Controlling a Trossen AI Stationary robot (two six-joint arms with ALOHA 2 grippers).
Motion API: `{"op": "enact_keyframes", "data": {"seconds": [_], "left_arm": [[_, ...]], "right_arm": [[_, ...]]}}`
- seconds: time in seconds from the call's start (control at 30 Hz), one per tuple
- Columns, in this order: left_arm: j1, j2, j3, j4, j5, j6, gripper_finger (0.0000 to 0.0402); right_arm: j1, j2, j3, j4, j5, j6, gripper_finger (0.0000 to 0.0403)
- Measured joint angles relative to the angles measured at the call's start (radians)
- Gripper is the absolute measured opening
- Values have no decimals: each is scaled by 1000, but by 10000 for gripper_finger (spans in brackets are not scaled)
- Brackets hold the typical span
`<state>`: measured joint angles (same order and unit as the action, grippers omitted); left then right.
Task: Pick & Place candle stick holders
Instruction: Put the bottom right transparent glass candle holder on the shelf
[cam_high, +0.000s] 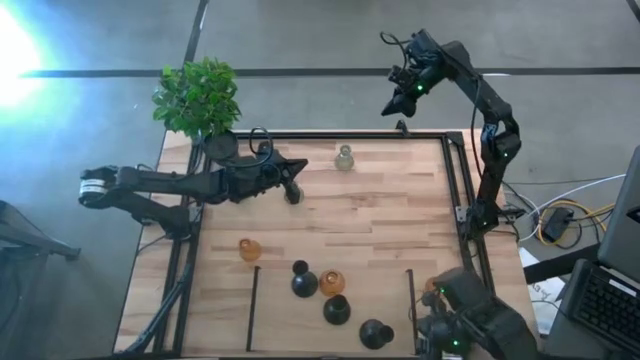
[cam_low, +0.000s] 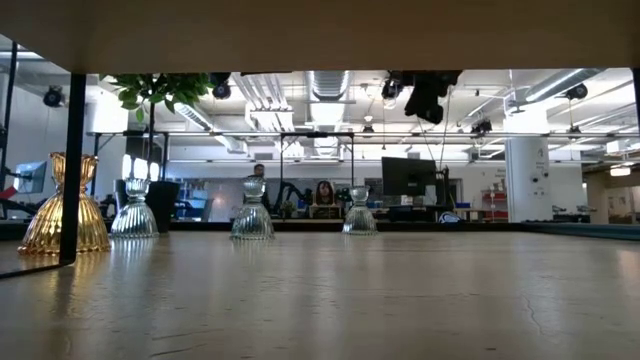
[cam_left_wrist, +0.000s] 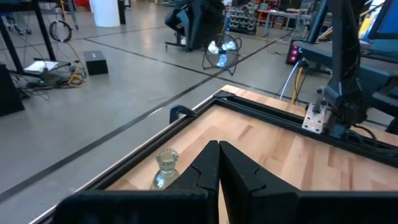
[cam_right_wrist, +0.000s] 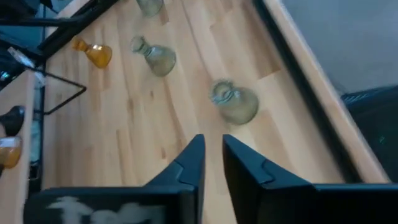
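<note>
- We see the pale holder (cam_high: 345, 158) upright near the table's (cam_high: 400, 230) far edge.
- The right gripper (cam_high: 404, 92), jaws narrowly parted and empty, hangs just beyond that edge.
- The left gripper (cam_high: 291, 188), shut and empty, sits beside it, nearer.

table (cam_high: 400, 220): pale wood, smooth | holders (cam_low: 252, 215): ribbed clear, amber or black glass, glossy

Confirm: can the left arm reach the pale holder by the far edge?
Probably yes. The left gripper is near the pale holder, nothing stands between them, and the right gripper hangs beyond the far edge. Left fingers are shut, so open first.
</note>
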<state>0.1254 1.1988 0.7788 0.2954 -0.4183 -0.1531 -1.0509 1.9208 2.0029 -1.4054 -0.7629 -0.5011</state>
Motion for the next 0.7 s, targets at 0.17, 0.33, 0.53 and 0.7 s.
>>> {"op": "enact_keyframes", "data": {"seconds": [0.17, 0.33, 0.53, 0.7], "left_arm": [[23, 0, 0, -48, -6, -3, 14], [56, 1, 0, -136, -17, -25, 16], [67, 1, 0, -205, -22, -22, 73], [67, 6, 0, -206, -21, 43, 158]], "right_arm": [[26, -67, -36, -62, 7, -7, 96], [45, -196, -113, -73, 3, 21, 98], [77, -362, -257, -53, 1, 47, 87], [80, -450, -367, -18, 2, 65, 93]]}}
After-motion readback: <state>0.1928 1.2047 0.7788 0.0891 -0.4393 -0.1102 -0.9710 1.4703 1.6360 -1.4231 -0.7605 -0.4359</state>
